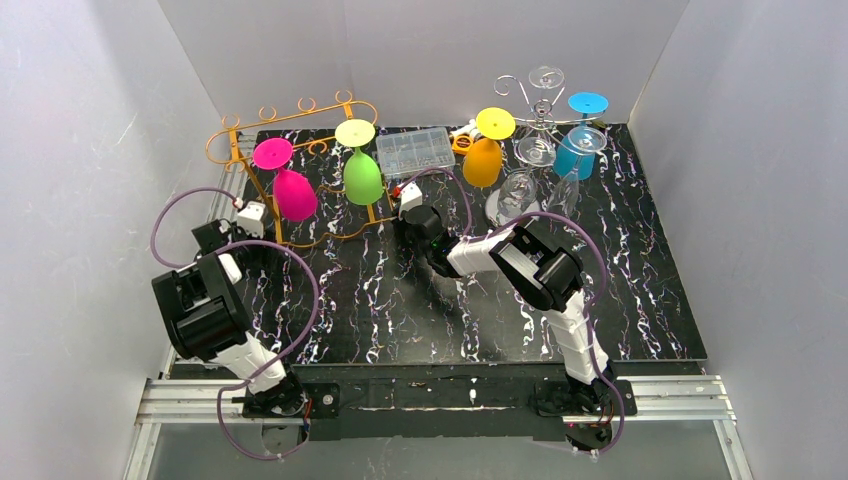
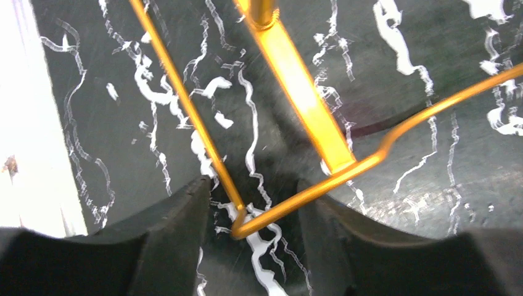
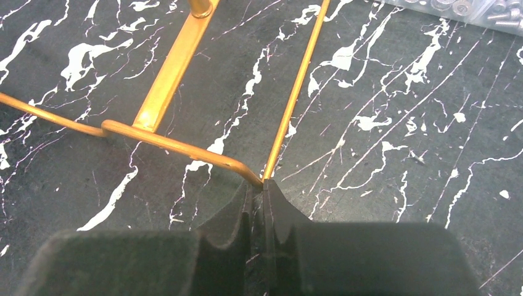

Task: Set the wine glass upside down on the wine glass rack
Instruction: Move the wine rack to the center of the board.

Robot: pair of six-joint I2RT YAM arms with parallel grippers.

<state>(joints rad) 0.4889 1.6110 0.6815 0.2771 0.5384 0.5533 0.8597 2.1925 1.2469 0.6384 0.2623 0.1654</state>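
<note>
The right gripper [image 3: 264, 191] is clamped on a base corner of the orange rack [image 3: 174, 65]; the left gripper [image 2: 253, 206] is held parted around another corner. The pink wine glass [image 1: 293, 192] and the green wine glass [image 1: 362, 178] — 2 in all — are hung upside down on it.

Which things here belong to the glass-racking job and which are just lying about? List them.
In the job: orange rack; pink glass and green glass hung upside down on it; left end effector, open around a base corner; right end effector, shut on another corner.
Lying about: clear parts box; silver rack; blue glass; orange glass.
</note>
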